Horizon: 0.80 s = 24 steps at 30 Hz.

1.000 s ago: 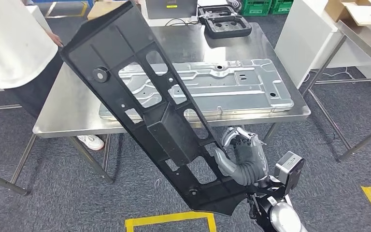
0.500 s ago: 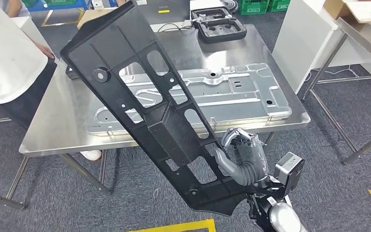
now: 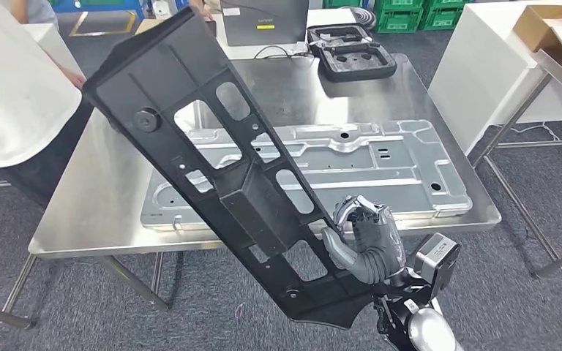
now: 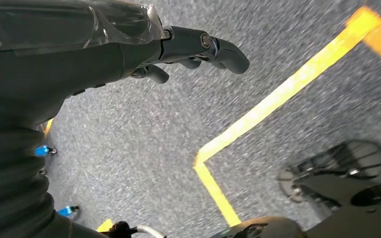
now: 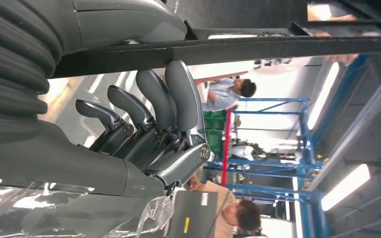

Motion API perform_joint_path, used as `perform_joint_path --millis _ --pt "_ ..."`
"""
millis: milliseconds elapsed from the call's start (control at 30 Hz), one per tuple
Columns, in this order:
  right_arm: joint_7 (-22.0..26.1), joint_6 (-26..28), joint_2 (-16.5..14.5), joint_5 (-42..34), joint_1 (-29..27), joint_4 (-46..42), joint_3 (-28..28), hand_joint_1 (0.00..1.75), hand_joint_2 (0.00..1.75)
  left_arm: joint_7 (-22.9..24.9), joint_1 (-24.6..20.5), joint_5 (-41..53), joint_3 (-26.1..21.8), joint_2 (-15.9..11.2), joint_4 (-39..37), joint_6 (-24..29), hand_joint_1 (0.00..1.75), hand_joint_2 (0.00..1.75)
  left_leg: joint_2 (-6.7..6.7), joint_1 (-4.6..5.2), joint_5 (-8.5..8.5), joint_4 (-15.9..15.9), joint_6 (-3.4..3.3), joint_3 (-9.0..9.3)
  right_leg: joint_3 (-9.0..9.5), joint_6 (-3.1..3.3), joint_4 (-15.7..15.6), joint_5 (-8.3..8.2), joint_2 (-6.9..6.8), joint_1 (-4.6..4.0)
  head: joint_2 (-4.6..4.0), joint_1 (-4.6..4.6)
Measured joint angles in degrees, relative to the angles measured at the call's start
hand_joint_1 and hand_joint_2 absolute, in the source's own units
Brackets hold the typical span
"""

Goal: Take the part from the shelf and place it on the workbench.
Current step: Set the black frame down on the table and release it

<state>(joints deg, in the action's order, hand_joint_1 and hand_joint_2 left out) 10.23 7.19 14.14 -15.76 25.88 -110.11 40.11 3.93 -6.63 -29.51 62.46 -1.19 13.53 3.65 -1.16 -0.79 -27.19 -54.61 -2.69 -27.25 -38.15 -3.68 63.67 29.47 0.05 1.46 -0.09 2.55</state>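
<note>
I see the steel worktop ahead and below me, and lying flat along its near edge is a long silver stamped panel that reaches almost to the near right corner. In front of it I have the black part, a long flat plastic frame with cut-out windows and a boxy block near its middle; it is off the worktop, carried in the air, and its long axis runs on a slant, the far end up over the worktop's left side and the near end low beside my right arm, past the near edge. Its ribbed face is turned toward my head camera. My right robot hand grips the part at its lower end, thumb pressed on the near face and fingers curled round a bar of the frame. At the far edge of the worktop sits a black moulded tray with recesses in it; I cannot tell what, if anything, lies in them. A person in a white top stands at the worktop's left side. My left robot hand hangs over the grey floor with yellow tape lines, holding nothing, fingers loosely apart.
</note>
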Motion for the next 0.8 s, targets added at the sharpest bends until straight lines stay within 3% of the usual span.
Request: perform_joint_path --millis 67,100,200,267,333,400,433,467,533,600,733,800 --pt "0.0 0.0 0.0 0.0 0.0 0.1 0.0 1.75 1.75 0.0 -0.1 0.0 0.0 0.0 0.0 0.0 0.00 1.75 -0.04 0.19 -1.63 0.1 0.70 1.35 1.10 0.32 -5.5 -5.74 -0.45 0.02 0.00 0.01" --pt "0.0 -0.1 0.0 0.0 0.0 0.2 0.1 1.75 1.75 0.0 -0.2 0.0 0.0 0.0 0.0 0.0 0.00 1.75 -0.04 0.37 -2.25 0.3 1.10 1.93 1.41 0.63 -6.6 -7.08 -0.61 -0.01 0.00 0.08" --pt "0.0 -0.2 -0.3 0.0 0.3 0.3 0.1 1.75 1.75 -0.1 -0.4 0.0 0.0 0.0 0.0 -0.1 0.00 1.75 0.10 0.38 -2.23 -1.2 2.01 2.39 2.44 1.95 -6.8 -6.57 -0.58 -0.04 0.00 0.39" --pt "0.0 -0.2 -0.3 0.0 0.4 0.3 0.1 1.75 1.75 -0.1 -0.5 0.0 0.0 0.0 0.0 -0.1 0.00 1.75 0.25 0.17 -2.48 -6.8 2.40 -0.82 3.37 2.74 -6.9 -5.88 -0.49 -0.16 0.00 0.54" --pt "0.0 -0.2 -0.3 0.0 0.4 0.3 0.1 1.75 1.75 -0.1 -0.4 0.0 0.0 0.0 0.0 -0.1 0.00 1.75 0.38 0.22 -5.07 -14.3 2.64 -6.16 4.26 3.20 -6.9 -4.87 -0.28 -0.38 0.00 0.63" --pt "0.0 -0.3 -0.3 0.0 0.4 0.5 0.1 1.75 1.75 -0.1 -0.3 0.0 0.0 0.0 0.0 -0.1 0.00 1.75 0.42 0.40 -7.65 -17.3 2.54 -10.03 5.51 3.40 -6.9 -3.73 -0.07 -0.59 0.00 0.64" --pt "0.0 -0.4 -0.3 0.0 0.4 0.5 0.1 1.75 1.75 -0.1 -0.3 0.0 0.0 0.0 0.0 -0.1 0.00 1.75 0.44 0.49 -7.39 -16.0 2.28 -10.70 6.38 3.45 -6.9 -3.07 0.01 -0.70 0.00 0.64" --pt "0.0 -0.4 -0.3 0.0 0.5 0.6 0.1 1.75 1.75 -0.1 -0.2 0.0 0.0 0.0 0.0 -0.1 0.00 1.75 0.46 0.63 -5.69 -13.1 1.85 -10.58 7.32 3.44 -6.9 -2.41 0.07 -0.83 0.00 0.64" --pt "0.0 -0.5 -0.4 0.0 0.6 0.7 0.2 1.75 1.75 -0.1 -0.1 0.0 0.0 -0.1 0.0 -0.1 0.00 1.75 0.44 1.21 0.89 -5.6 0.57 -9.45 9.00 3.32 -7.0 -1.13 0.25 -1.03 0.00 0.63" --pt "0.0 -0.7 -0.7 0.0 0.8 0.9 0.2 1.75 1.75 -0.1 -0.1 0.1 0.0 -0.2 0.0 -0.1 0.00 1.75 0.36 1.68 5.20 -1.8 -0.07 -8.39 9.92 2.94 -7.2 -0.29 0.63 -1.10 0.00 0.61" --pt "0.0 -1.3 -1.4 0.0 2.2 1.1 0.5 1.75 1.75 -0.5 -0.6 0.7 0.0 -0.2 0.0 -0.2 0.00 1.75 0.44 1.40 5.41 -0.7 -0.27 -6.78 10.16 1.83 -6.3 1.40 0.77 -1.12 0.00 0.49" --pt "-0.3 -1.6 -1.7 0.1 3.6 1.3 0.7 1.75 1.75 -0.4 -0.9 1.1 0.0 -0.1 0.0 0.0 0.00 1.75 0.49 1.06 4.98 -0.2 -0.78 -6.10 6.89 1.38 -0.3 3.84 0.51 -1.02 0.00 0.38"
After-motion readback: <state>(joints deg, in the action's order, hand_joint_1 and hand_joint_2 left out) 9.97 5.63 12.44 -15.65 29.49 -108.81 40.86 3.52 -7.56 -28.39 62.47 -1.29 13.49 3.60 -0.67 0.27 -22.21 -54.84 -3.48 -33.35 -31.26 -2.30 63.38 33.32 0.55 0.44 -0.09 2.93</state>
